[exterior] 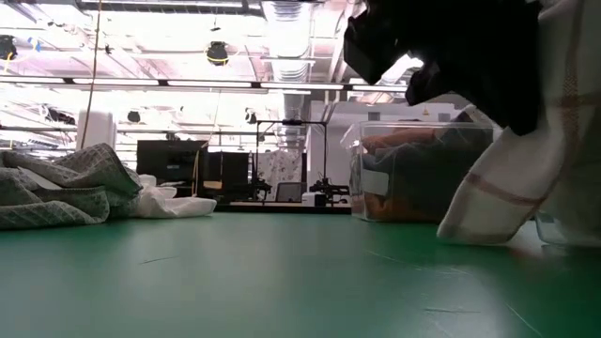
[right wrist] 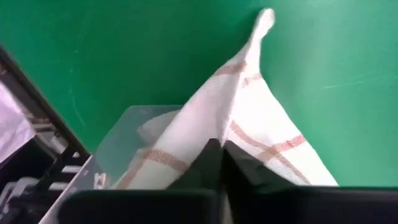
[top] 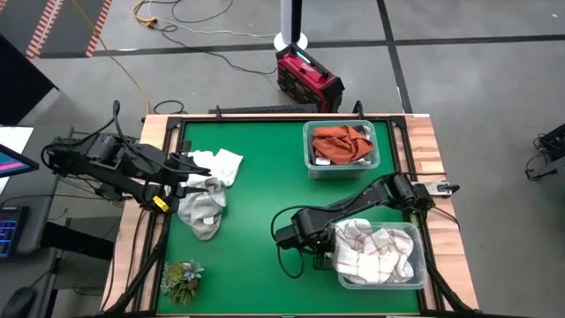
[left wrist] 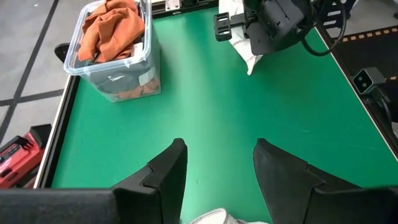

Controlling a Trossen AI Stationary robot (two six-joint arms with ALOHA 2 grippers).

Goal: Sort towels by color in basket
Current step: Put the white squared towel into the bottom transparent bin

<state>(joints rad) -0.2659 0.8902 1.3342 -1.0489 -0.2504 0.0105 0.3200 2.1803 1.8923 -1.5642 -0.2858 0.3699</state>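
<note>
My right gripper (top: 320, 246) is shut on a white towel with red checks (top: 375, 252) at the left rim of the near-right clear bin (top: 422, 265). The far clear bin (top: 309, 146) holds a rust-orange towel (top: 342, 144). At the table's left a white towel (top: 221, 165) and a grey-checked one (top: 203, 205) lie piled on the green mat. My left gripper (left wrist: 217, 168) hangs open above that pile, touching nothing. My right gripper pinches a raised fold of the white checked towel (right wrist: 239, 134) between its two shut fingers, coming steeply from above. The towel slopes away below the fingers over the bin's rim. Its loose corner (right wrist: 264, 18) lies on the green mat.
A small green leafy tuft (top: 181, 278) sits at the near left corner. The green mat (top: 265, 177) lies bare between the pile and the two bins. Wooden side boards (top: 437, 150) and a dark frame border the mat.
</note>
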